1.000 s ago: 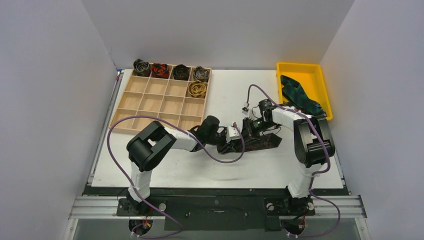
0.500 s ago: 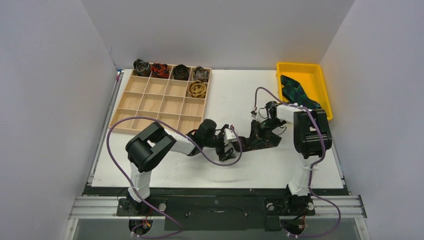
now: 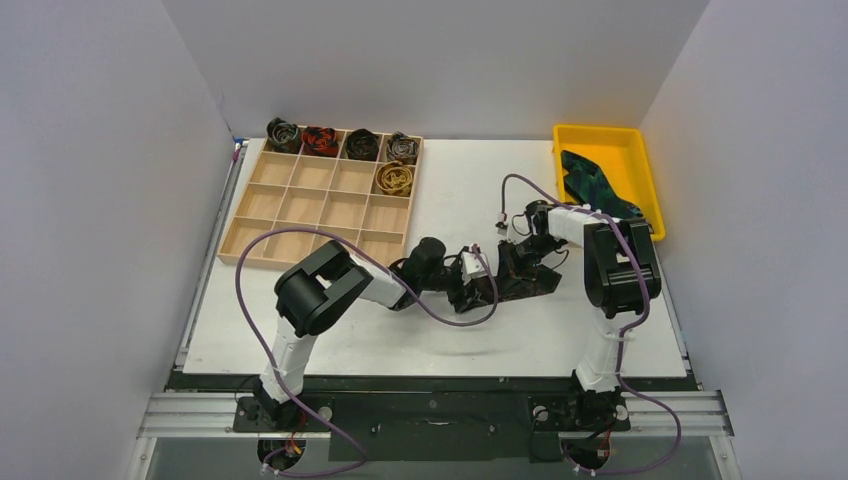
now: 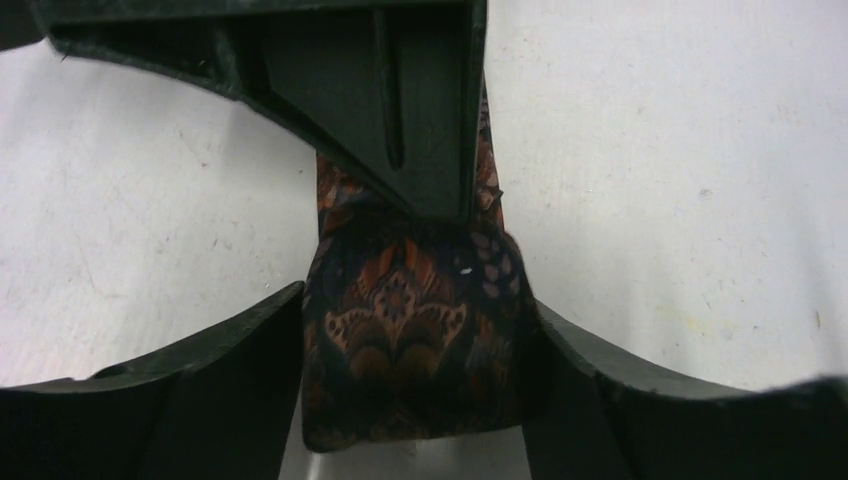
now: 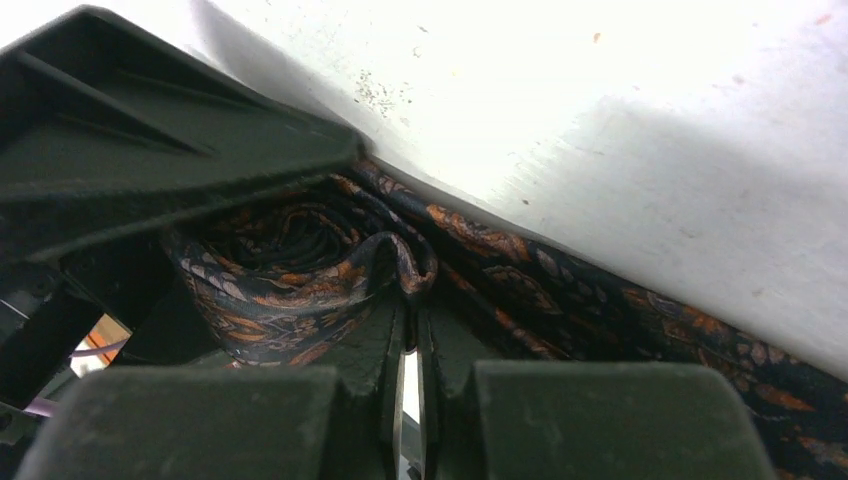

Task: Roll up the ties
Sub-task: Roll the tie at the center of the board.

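Coils (image 3: 361, 145) fill five far cells of the left wooden tray (image 3: 262, 205), mid-table the left gripper (image 3: 472, 288) closes on the part-rolled brown tie (image 4: 410, 330), the right gripper (image 3: 510, 262) pinches its fold, and a green-blue tie (image 3: 595, 190) lies unrolled in the right-hand yellow bin (image 3: 600, 131)

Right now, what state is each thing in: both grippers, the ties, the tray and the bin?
Left gripper: closing on the brown tie at its rolled end.
Right gripper: shut on a fold of the brown tie.
Brown tie: partly rolled, tail flat on the table.
Green tie: unrolled, in the yellow bin.
Rolled ties: five, one per slot of the wooden tray.
Wooden tray: other slots empty.
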Robot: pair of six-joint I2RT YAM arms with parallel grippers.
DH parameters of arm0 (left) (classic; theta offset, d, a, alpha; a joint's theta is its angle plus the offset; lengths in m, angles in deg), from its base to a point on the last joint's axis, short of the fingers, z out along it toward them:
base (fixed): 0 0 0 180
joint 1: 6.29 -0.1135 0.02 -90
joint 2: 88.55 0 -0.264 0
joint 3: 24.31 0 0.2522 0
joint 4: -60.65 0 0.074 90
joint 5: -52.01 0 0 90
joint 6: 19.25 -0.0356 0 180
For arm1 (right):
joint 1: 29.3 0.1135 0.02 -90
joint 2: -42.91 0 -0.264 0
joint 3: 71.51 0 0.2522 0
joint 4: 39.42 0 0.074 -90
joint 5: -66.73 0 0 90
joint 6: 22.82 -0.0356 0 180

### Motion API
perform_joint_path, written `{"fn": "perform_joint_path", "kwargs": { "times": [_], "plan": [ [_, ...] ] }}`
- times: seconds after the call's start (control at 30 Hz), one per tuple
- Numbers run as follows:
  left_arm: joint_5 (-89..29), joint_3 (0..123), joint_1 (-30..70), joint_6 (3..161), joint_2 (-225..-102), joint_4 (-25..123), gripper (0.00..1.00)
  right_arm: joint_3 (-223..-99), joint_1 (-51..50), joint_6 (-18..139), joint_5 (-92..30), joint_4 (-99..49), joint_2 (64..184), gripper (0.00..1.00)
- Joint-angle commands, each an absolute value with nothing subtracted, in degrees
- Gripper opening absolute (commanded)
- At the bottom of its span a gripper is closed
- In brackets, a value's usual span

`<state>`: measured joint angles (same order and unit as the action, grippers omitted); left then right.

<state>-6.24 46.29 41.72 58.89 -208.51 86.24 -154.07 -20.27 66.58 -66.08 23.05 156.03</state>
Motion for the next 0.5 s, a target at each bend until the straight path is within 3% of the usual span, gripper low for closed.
{"fn": "perform_joint_path", "kwargs": {
  "times": [0.0, 0.27, 0.33, 0.37, 0.47],
  "plan": [
    [-5.9, 48.3, 42.8, 59.5, -210.0, 86.5, 0.56, -151.7, -17.5, 70.5, -54.7, 19.2, 158.6, 0.00],
    [-6.6, 42.8, 42.6, 55.5, -205.9, 78.3, 0.20, -151.9, -18.4, 68.2, -63.0, 18.7, 155.8, 0.03],
    [-7.2, 41.3, 42.4, 54.8, -204.7, 75.4, 0.16, -151.8, -20.6, 69.1, -66.6, 20.3, 153.0, 0.18],
    [-7.5, 40.8, 42.4, 54.4, -204.3, 73.9, 0.15, -151.8, -21.3, 69.5, -68.4, 20.8, 150.3, 0.32],
    [-8.6, 41.0, 42.6, 54.8, -204.6, 70.6, 0.15, -151.8, -22.0, 70.4, -70.8, 22.9, 145.1, 0.49]
  ]
}}
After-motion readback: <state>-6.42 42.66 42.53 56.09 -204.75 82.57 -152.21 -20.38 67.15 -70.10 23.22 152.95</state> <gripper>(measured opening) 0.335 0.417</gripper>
